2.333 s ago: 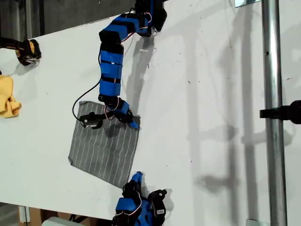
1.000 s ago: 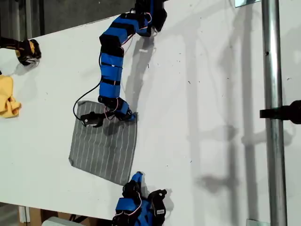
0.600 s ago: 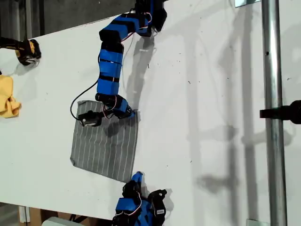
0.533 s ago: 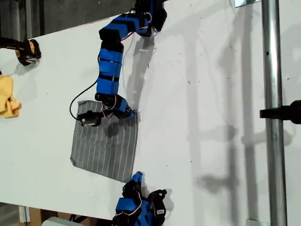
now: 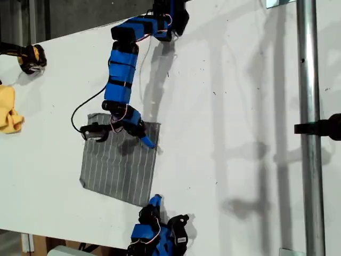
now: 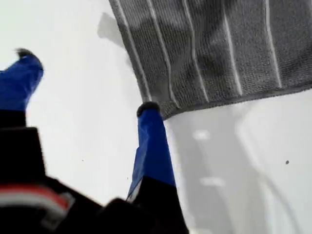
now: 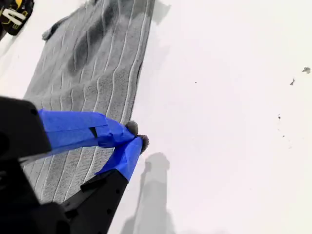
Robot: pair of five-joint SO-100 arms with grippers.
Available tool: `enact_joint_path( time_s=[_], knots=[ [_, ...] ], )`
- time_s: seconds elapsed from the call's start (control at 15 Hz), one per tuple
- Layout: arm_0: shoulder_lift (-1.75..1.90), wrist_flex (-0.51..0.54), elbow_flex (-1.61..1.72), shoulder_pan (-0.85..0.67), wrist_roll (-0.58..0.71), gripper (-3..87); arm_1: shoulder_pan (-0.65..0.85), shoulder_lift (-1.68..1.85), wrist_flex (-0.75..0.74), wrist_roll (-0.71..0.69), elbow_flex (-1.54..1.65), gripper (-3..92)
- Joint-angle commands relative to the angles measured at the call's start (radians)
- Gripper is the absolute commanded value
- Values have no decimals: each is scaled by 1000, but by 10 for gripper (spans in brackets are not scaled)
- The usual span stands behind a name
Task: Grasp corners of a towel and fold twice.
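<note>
The towel (image 5: 120,168) lies flat on the tabletop (image 5: 240,133) at seven o'clock in the exterior view — soft, light, limp; best pinched at a corner. My first gripper (image 6: 83,97) gapes wide at its edge, empty; my second gripper (image 7: 131,136) is closed, apparently empty.

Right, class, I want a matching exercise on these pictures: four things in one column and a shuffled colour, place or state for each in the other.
1. towel
2. cloth
3. my first gripper
4. my second gripper

A. shut
B. yellow, at the exterior view's left edge
C. grey, striped, flat on the table
D. open

Pairs: 1-C, 2-B, 3-D, 4-A
</note>
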Motion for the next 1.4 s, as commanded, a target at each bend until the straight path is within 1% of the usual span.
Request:
enact_joint_path(
  time_s=[0.0,0.2,0.53,0.8,1.07,1.33],
  knots=[
    [5,8,6,-3,8,-22,8,132,9,-9,-5,444],
    [5,8,6,-3,6,-22,46,146,14,-26,-5,431],
    [5,8,6,-3,6,-22,60,-35,-44,-37,-5,414],
    [5,8,6,-6,8,-22,38,-109,-20,-38,-5,407],
    [5,8,6,-5,5,-22,48,-173,8,-43,-5,389],
    [5,8,6,-8,5,-22,64,-192,29,-37,-6,336]
  ],
)
